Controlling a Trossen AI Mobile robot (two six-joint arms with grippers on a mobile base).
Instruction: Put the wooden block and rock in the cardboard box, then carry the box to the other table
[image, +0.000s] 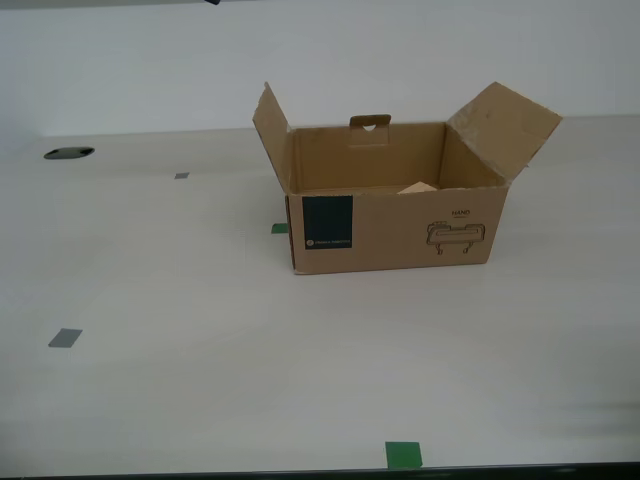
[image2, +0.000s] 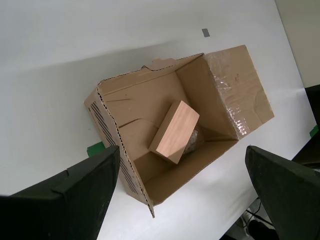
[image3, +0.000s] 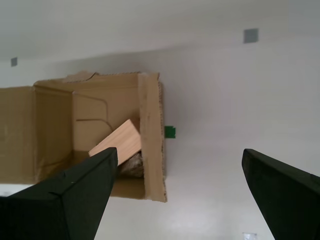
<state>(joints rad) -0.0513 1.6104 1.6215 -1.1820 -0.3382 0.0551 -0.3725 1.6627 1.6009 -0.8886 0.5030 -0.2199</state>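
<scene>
My first gripper (image3: 177, 192) and my second gripper (image2: 182, 187) gape empty; white table (image: 200, 400) bears green tape (image: 403, 455).

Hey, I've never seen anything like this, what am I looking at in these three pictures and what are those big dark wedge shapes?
This is a robot with two arms, each ending in a pincer with its own camera. The exterior view comes from a camera apart from the robot. It shows a cardboard box, flaps open, standing on a white table with small green and grey tape marks.

The other two pictures look down along each arm. The dark wedges are the fingers of my second pincer and my first pincer, both open and holding nothing.

Inside the box, the wooden block lies tilted over the rock, which is mostly hidden.
</scene>
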